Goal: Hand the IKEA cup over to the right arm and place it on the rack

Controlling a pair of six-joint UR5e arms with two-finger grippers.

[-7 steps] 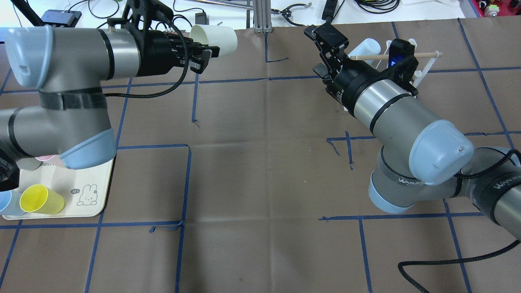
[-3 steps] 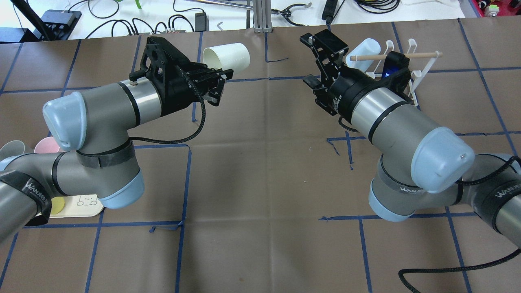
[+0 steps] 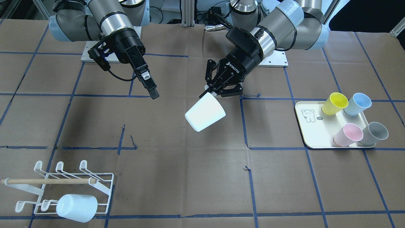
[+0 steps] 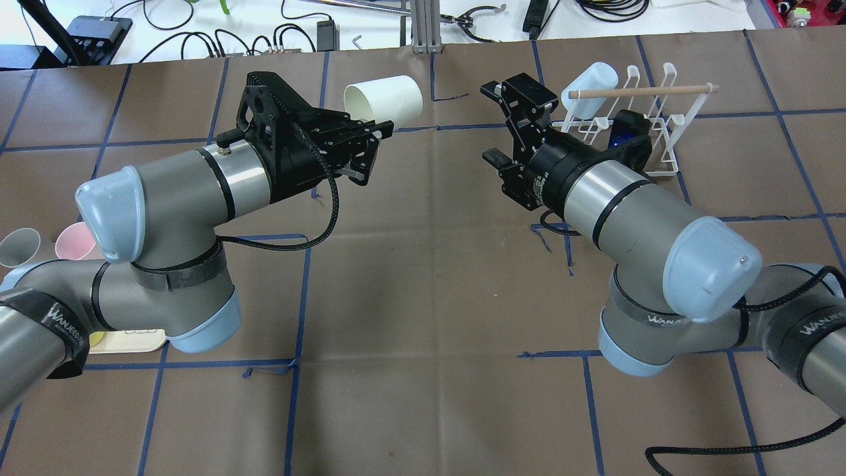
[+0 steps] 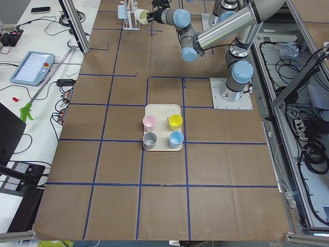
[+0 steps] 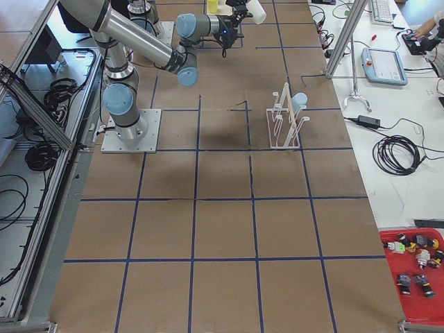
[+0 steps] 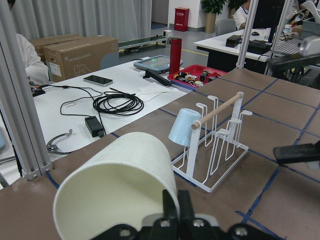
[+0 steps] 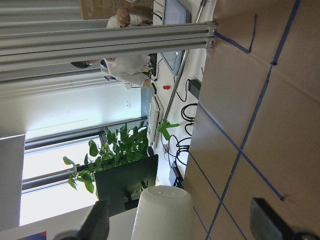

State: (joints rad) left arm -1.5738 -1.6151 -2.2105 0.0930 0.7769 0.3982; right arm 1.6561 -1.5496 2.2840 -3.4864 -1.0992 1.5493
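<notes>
Tabletop seen from behind my shoulders, 12 o'clock pointing away from me.

At the table's 9 o'clock side lies a cream tray (image 3: 311,139) with a small bunny drawing. It carries four cups: yellow cup (image 3: 334,103), blue cup (image 3: 357,104), pink cup (image 3: 348,134) and grey cup (image 3: 375,134). From overhead my left arm covers most of the tray.

My left gripper (image 3: 211,91) reaches towards 2 o'clock. Its fingers are pinched tight on the white IKEA cup (image 4: 386,99). The cup hangs in the air on its side, above the brown paper cover, at about 11 o'clock from the table's centre.

My right gripper (image 4: 490,122) is at 3 o'clock from the cup, apart from it and pointing towards it. Its two fingers are spread wide and grip nothing. Through my right wrist camera the white cup shows ahead, between the two blurred fingers.

The rack (image 4: 691,118) stands on the table at 2 o'clock from the centre, just beyond my right wrist. It is white wire with loop-tipped prongs, and a wooden dowel (image 4: 641,90) runs across its top. One pale blue cup (image 4: 590,79) already hangs on a prong at the rack's 9 o'clock end, beside the dowel's tip.
</notes>
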